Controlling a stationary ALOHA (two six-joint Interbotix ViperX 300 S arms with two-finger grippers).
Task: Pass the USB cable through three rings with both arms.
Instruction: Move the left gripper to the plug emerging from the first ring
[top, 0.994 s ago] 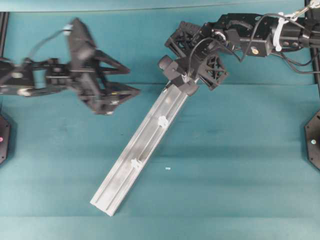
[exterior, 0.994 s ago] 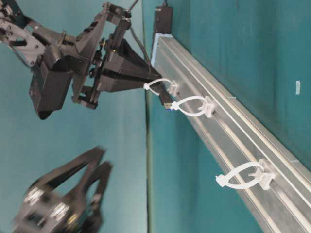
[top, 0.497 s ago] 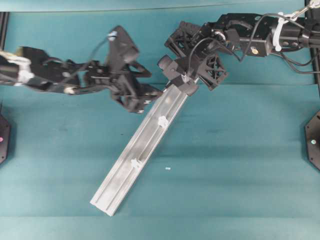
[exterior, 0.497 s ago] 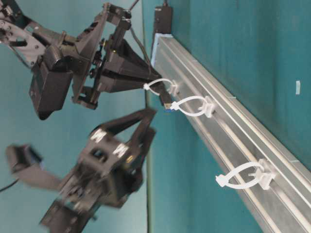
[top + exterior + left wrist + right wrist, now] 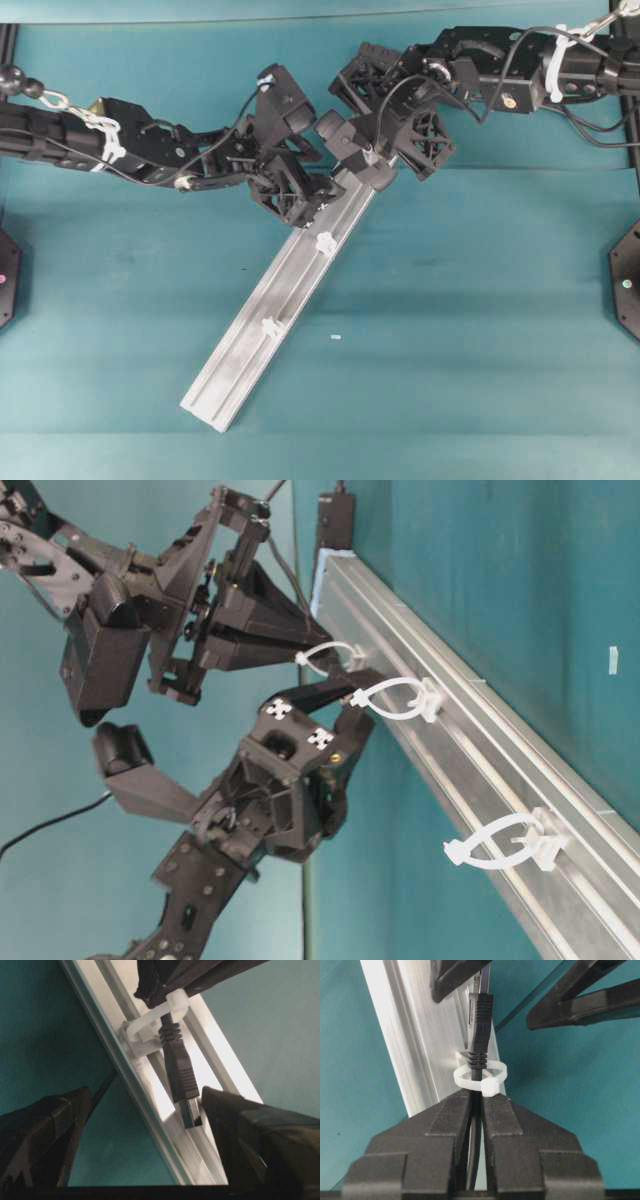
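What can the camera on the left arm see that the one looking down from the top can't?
Only the left wrist view shows the USB cable's plug poking through the first ring. Only the overhead view shows the whole rail, the other two rings, and both arms. Both show the open left gripper beside the rail.

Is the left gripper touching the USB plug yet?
Apart. The left wrist view shows the left gripper open, its fingers either side of the USB plug, with a clear gap showing only on the left.
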